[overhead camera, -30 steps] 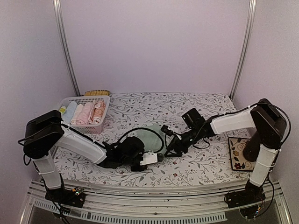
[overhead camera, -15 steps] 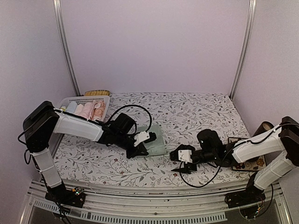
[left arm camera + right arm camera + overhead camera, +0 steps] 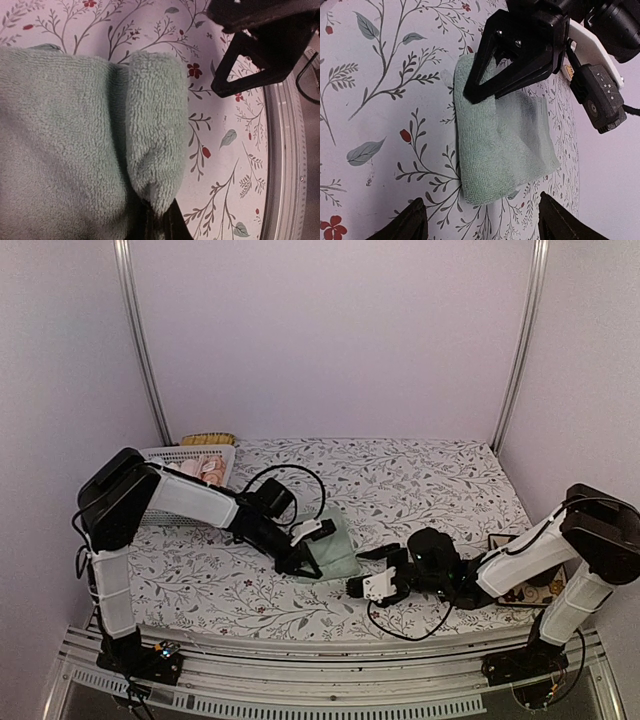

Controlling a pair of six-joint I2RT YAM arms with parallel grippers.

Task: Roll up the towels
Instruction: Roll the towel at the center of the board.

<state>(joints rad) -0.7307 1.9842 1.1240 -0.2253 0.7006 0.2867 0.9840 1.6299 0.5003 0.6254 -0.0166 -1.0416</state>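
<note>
— Mint-green towel (image 3: 340,552) lies right of the basket (image 3: 165,453). Which step?
— Starting the roll, I'd judge. Left gripper (image 3: 303,564) is clamped on its turned-over edge; right gripper (image 3: 365,572), farther right, is spread empty. Next it needs even tucking.

Towel (image 3: 338,545) lies at the middle of the counter (image 3: 420,480). Left hand (image 3: 300,564) sits on its near-left edge. The right hand (image 3: 362,572) stands just right of it, apart. Basket (image 3: 180,454) at rear left, rolled towels (image 3: 205,469) in it.
</note>
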